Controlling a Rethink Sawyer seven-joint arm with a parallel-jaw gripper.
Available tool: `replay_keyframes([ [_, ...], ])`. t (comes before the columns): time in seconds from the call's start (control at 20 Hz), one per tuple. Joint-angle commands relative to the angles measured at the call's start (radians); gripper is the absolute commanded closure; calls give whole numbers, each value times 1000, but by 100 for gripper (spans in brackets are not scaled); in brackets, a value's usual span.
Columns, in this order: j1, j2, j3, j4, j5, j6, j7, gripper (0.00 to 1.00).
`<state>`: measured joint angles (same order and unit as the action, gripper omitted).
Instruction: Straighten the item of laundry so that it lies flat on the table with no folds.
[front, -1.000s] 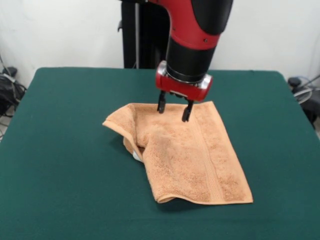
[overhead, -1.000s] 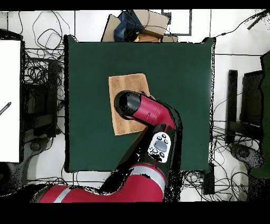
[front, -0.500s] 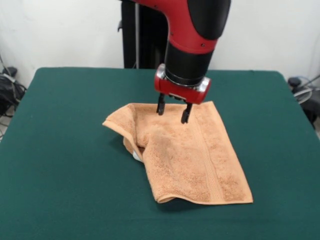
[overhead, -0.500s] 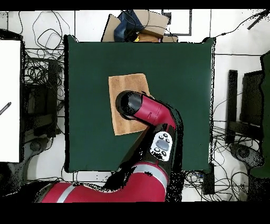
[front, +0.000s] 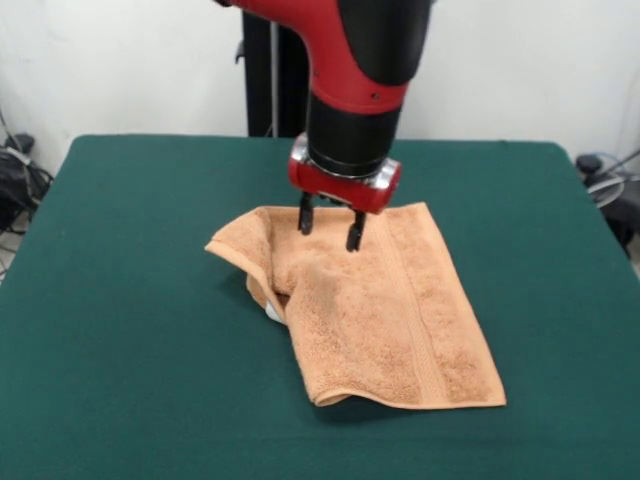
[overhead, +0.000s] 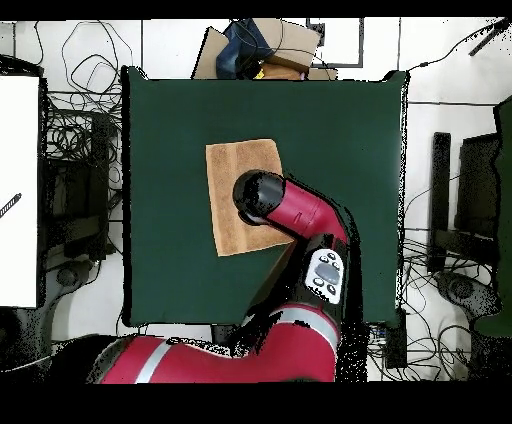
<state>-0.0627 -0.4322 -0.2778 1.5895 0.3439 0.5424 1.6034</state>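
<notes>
The item of laundry (front: 390, 310), a light orange-tan towel, lies on the green table (front: 130, 330) with its left side folded over and bunched into a raised flap (front: 250, 250). One woven band runs down its right part. In the overhead view the towel (overhead: 232, 185) shows as a tall rectangle, partly covered by the arm. My gripper (front: 328, 229) hangs open above the towel, left of its middle, with nothing between the two dark fingers (front: 305, 219). From overhead the arm hides the gripper.
The table's far edge (front: 300, 138) runs well behind the gripper. Cables and equipment lie on the floor beside the table (overhead: 75, 150). A cardboard box with a dark bag (overhead: 260, 45) sits past one table end. A white panel (overhead: 18, 190) stands to the side.
The gripper has shifted left over the towel, toward the folded side, still open. The towel has not moved.
</notes>
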Motion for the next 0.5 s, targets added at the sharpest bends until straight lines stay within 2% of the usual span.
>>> replay_keyframes([
  [0.05,-58,20,146,6,-20,-71,91,0],
  [0.5,-73,-8,147,15,-28,-46,91,0],
])
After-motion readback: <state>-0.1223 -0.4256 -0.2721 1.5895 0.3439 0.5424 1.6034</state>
